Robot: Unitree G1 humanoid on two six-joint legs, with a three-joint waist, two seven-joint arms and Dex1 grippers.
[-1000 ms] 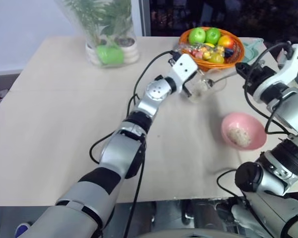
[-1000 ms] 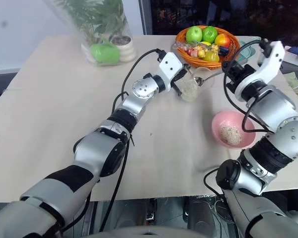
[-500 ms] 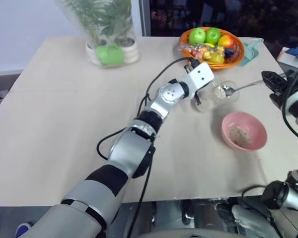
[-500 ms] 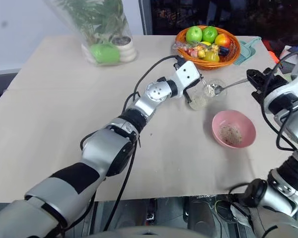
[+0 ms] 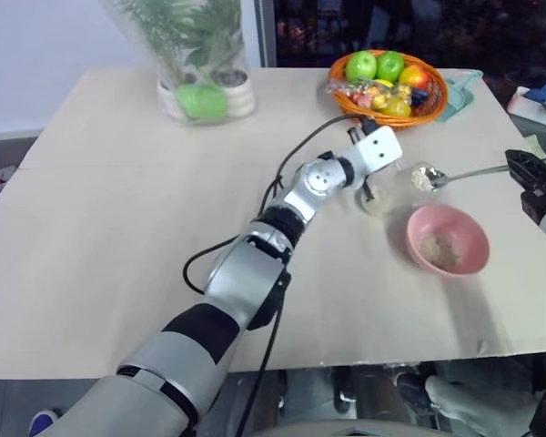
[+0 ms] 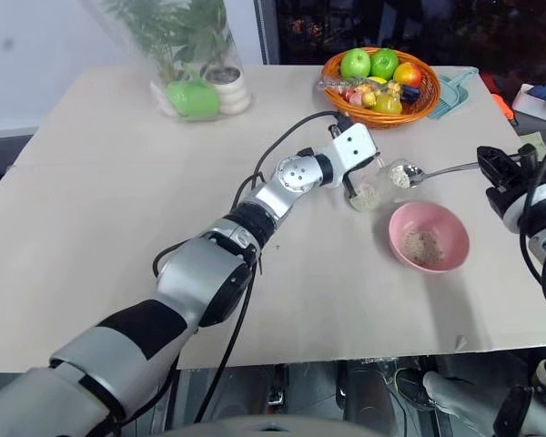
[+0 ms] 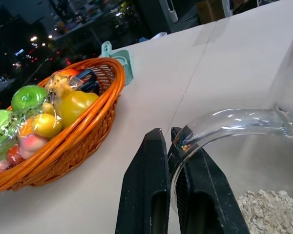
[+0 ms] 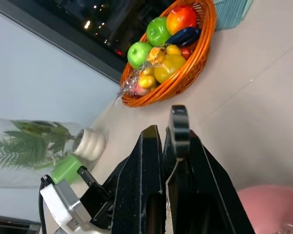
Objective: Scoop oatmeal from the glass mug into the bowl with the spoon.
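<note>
Glass mug [image 6: 371, 187] half behind left gripper [image 6: 353, 187]

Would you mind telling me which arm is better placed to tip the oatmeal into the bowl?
The right: its fingers hold the loaded spoon just beyond the bowl, while the left holds the glass mug.

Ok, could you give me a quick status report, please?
Left gripper shut on mug handle. Right gripper shut on spoon, loaded with oatmeal, head still in mug's mouth, short of bowl. Path to bowl clear.
</note>
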